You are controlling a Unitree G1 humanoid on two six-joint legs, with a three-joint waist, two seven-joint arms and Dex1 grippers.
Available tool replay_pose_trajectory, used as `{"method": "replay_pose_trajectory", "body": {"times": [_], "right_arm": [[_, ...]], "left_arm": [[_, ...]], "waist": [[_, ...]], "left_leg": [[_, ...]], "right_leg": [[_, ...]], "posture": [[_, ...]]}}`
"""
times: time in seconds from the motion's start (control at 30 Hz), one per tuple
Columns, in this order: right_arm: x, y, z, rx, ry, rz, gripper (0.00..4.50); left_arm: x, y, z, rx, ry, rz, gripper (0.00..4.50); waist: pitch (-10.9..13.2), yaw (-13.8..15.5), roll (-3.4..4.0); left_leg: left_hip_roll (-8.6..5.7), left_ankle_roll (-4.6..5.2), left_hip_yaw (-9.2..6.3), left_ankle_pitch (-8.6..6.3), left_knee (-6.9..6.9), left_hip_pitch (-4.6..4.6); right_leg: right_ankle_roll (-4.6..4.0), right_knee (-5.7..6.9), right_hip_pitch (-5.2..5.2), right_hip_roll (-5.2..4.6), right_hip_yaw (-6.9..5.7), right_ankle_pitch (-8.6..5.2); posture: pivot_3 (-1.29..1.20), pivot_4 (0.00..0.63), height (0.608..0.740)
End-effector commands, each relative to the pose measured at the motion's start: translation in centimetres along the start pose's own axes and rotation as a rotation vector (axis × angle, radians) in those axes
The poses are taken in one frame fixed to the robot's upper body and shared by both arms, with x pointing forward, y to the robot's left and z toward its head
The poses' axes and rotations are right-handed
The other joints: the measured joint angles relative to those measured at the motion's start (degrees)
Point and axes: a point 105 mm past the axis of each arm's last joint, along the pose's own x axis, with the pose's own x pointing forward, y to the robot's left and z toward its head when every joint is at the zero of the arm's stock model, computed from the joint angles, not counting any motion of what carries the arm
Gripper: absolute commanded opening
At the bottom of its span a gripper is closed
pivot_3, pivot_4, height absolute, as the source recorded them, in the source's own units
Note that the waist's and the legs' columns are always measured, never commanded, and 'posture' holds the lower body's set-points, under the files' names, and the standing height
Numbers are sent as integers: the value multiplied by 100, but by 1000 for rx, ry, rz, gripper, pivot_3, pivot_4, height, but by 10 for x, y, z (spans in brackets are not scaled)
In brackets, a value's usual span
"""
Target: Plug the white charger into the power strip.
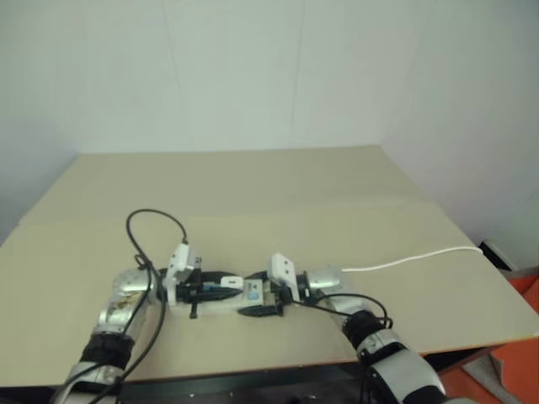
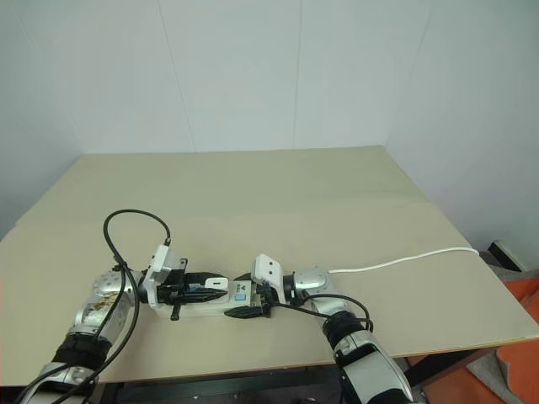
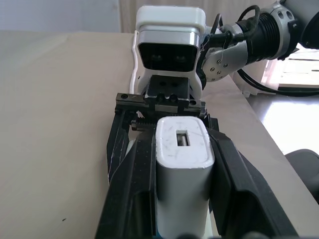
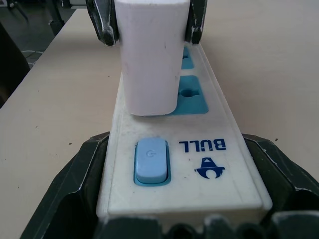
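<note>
The left gripper (image 3: 182,199) is clamped on the charger (image 4: 149,55), holding it upright on the strip (image 4: 209,164) at the blue socket nearest the switch (image 4: 150,160). The right gripper (image 4: 179,219) has its fingers spread wide around the strip's switch end, pinning it to the table (image 2: 253,185). I cannot tell whether the prongs are seated; if the charger tilts or the strip slides, pushing could jam the prongs or tip the strip.
</note>
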Motion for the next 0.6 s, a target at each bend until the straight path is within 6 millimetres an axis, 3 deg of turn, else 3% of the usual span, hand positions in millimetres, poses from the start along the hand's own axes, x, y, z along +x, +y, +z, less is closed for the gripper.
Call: {"method": "replay_pose_trajectory", "body": {"times": [0.03, 0.4, 0.6], "right_arm": [[-15, 17, -39, 115, 137, 55, 3417], [-16, 14, -37, 104, 143, 55, 3417], [-15, 14, -37, 102, 145, 61, 3417]], "left_arm": [[-22, -7, -34, -101, 144, 42, 1030], [-28, -13, -46, -152, 201, 32, 1030], [-23, -6, -42, -147, 251, 10, 2975]], "waist": [[-7, 0, 0], [-23, -9, 12], [-40, 39, 44]], "left_leg": [[0, 2, 0, -1, 0, 1], [0, 6, 0, -9, -2, 4], [-3, 3, 0, -15, -5, 8]], "right_leg": [[0, 1, 1, 0, -1, -4], [-1, 1, 1, -1, -2, -14], [0, 2, 2, -8, -6, -19]], "posture": [[0, 150, 740], [0, 150, 740], [0, 150, 740]]}}
